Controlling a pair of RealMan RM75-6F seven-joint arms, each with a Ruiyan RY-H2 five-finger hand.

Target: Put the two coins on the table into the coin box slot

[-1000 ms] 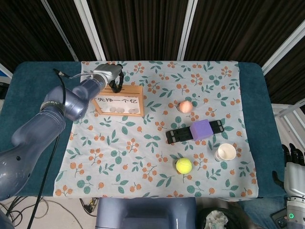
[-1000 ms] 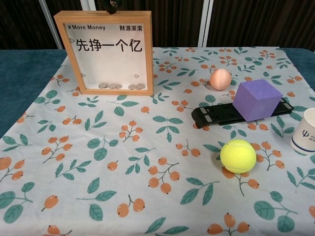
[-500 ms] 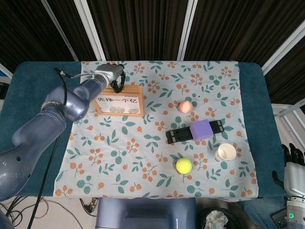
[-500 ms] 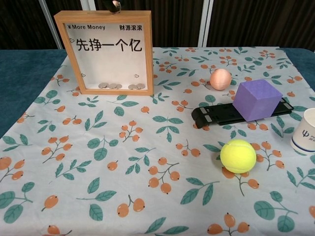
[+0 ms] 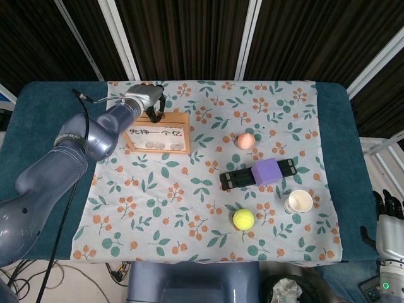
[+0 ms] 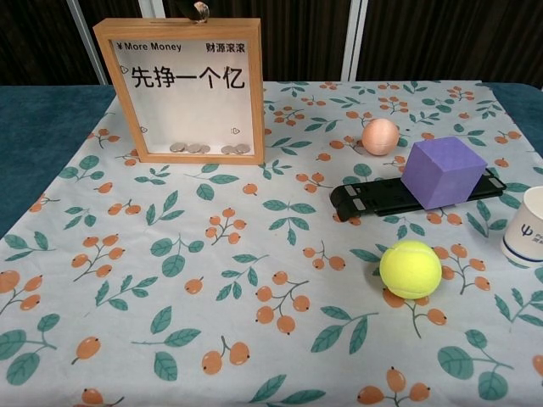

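The left hand [image 5: 153,106] hovered at the top edge of the wooden coin box [image 6: 182,89], pinching a coin [image 6: 200,9] right over the slot. Several coins lay inside along the box's bottom. Rightward sat a peach ball [image 6: 380,136], purple cube [image 6: 443,172] and tennis ball [image 6: 411,269]. The right hand [image 5: 389,214] hung off-table, its grasp unreadable.

The left hand [image 5: 154,104] hangs over the far top edge of the coin box [image 5: 158,134]; the right hand [image 5: 390,218] rests off the table's [image 5: 189,208] near-right corner.
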